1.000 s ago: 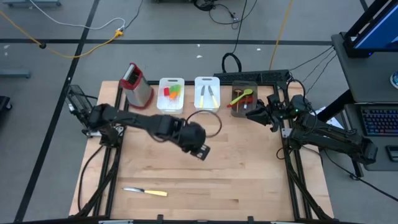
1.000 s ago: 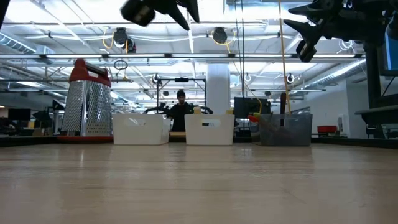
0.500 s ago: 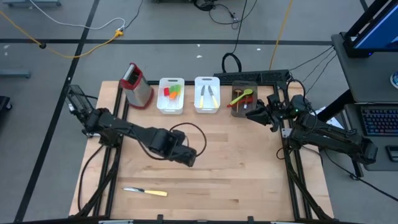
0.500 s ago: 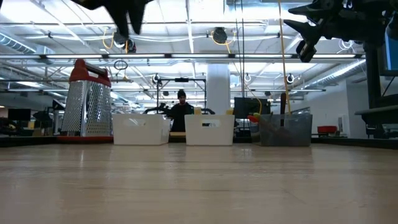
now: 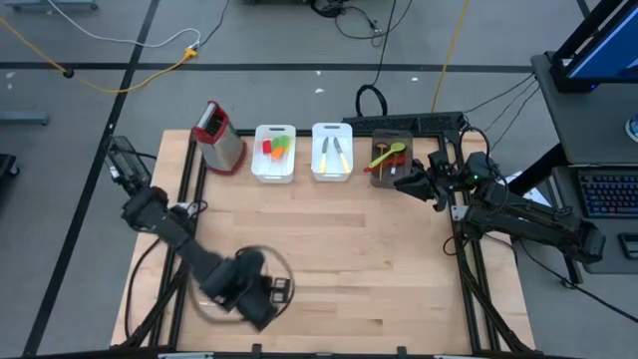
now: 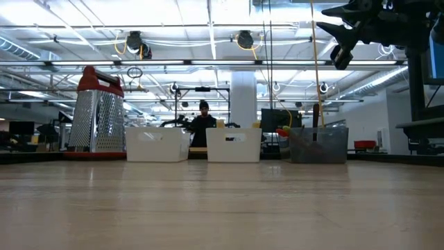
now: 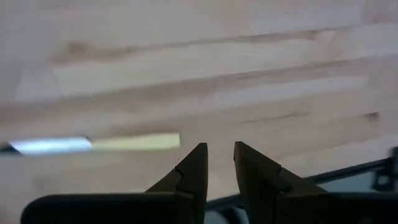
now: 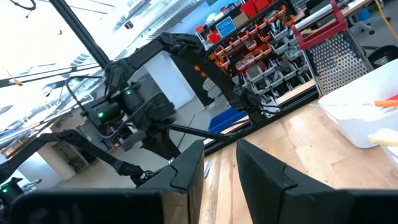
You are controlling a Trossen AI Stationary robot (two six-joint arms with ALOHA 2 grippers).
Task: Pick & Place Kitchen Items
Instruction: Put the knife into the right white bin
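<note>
1. High view shows the wooden table [image 5: 399, 269] with both dark arms over it.
2. At the far edge stands a row, left to right: a steel box grater [image 5: 218, 137] with a red top, two white bins, then a dark bin [image 5: 391, 158].
3. First white bin [image 5: 274, 153] holds small red, green and orange spatulas [image 5: 274, 148]; the second white bin [image 5: 332, 152] holds cream-handled knives [image 5: 333, 152]; the dark one holds a green spoon [image 5: 389, 153] and other long utensils.
4. Left gripper [image 5: 261, 295] hangs over the near left part of the table. In the left wrist view its fingers [image 7: 190, 176] stand slightly apart with nothing between them.
5. One cream-handled knife [image 7: 93, 144] lies flat on the table there — well below those fingertips and off to their left, not touching them.
6. Right gripper [image 5: 407, 184] waits at the far right, beside the dark bin — fingers slightly apart and empty.
</note>
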